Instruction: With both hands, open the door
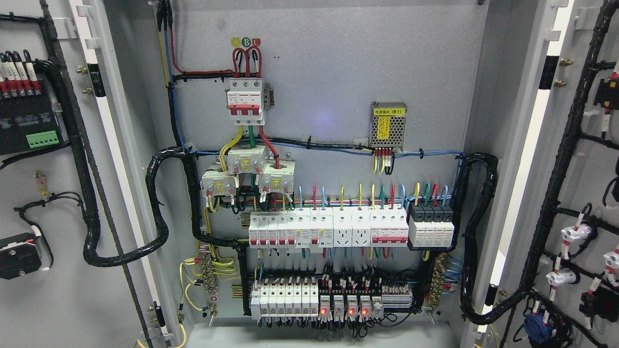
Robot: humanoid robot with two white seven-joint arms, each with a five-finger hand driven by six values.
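**Cabinet open, both doors swung out, no hands in shot**

- Left door: swung wide, inner face toward cam. Carries black module w/ green terminal strip upper part, black wire loom running down it and looping into the cabinet.
- Right door: also wide open, inner face showing. Black loom branches to white lamp holders and a blue part near bottom.
- Back panel fully exposed betw. the doors. Main breaker top centre-left w/ red/green/yellow leads; three white blocks below it. Small mesh-cased supply w/ yellow label to the right.
- Mid row: white breakers, two sockets among them, black-topped units at right end.
- Bottom row: more breakers, relays w/ red lights lit.
- Robot hands/arms: none visible in head view, so finger state can't be told.
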